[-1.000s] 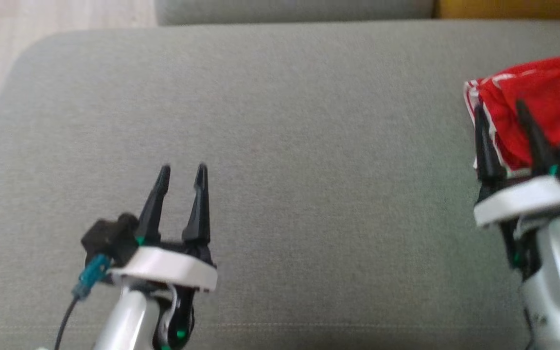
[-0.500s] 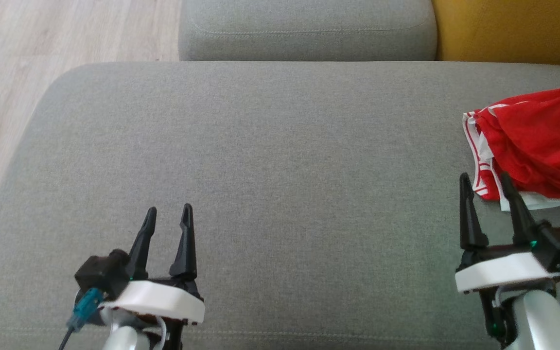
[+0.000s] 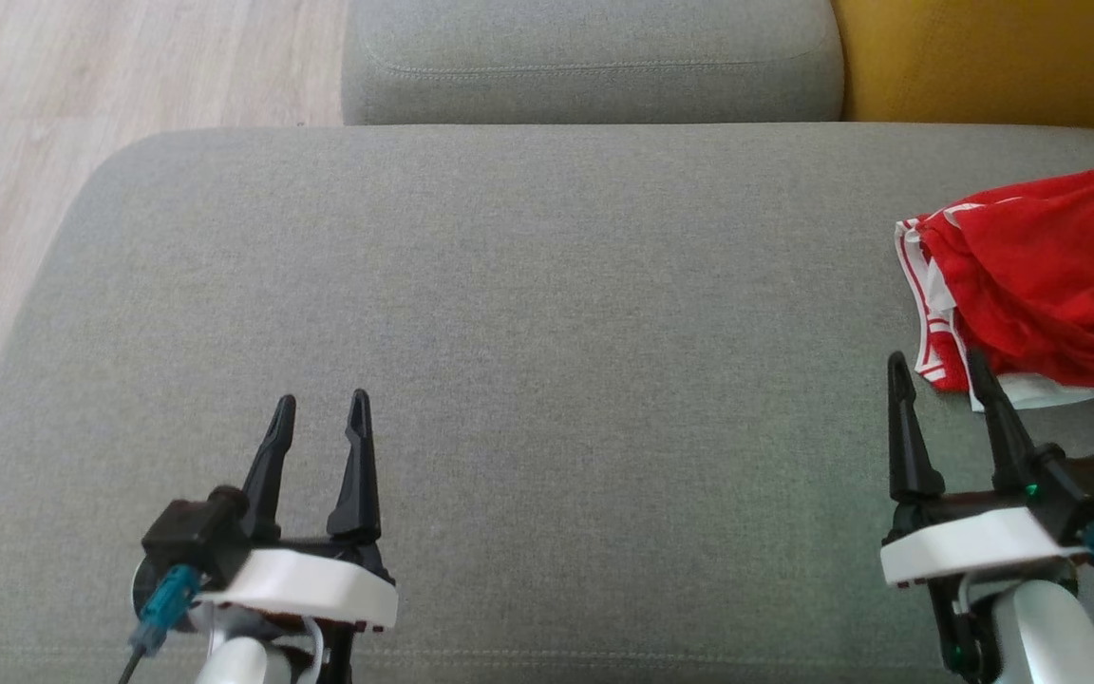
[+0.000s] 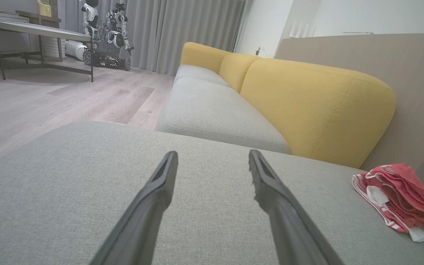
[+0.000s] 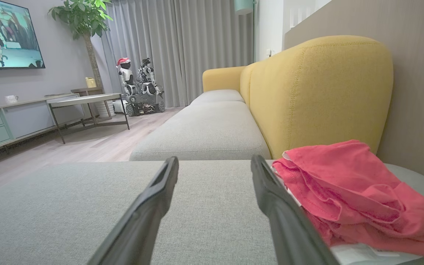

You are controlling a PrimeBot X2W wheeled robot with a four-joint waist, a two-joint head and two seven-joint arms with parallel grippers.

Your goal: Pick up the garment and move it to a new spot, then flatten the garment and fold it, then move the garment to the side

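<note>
Two grippers with long dark fingers are shown low over a broad grey fabric seat cushion (image 3: 528, 313). The fingers of the left gripper (image 3: 321, 399) are spread apart with nothing between them. The fingers of the right gripper (image 3: 936, 359) are spread likewise, and nothing is held.

A red cloth garment (image 3: 1031, 275) with white striped trim lies in a loose, layered bundle just beyond the right fingertips and to their outer side. It is close to the outer finger, though contact cannot be made out. A mustard-yellow padded backrest (image 3: 984, 57) rises behind it.

The step in hand cannot be settled. A rough bundle at the cushion's right end fits a garment waiting to be picked up and carried to a new spot. It equally fits one loosely folded and already set aside, so no next move can be named.

Ahead of and between both pairs of fingers, a wide stretch of bare cushion is left open for moving. Outward of the left fingers, the cushion's rounded edge drops to a pale wooden floor (image 3: 82, 66). Beyond the fingertips, a gap separates a second grey cushion (image 3: 594, 47).
</note>
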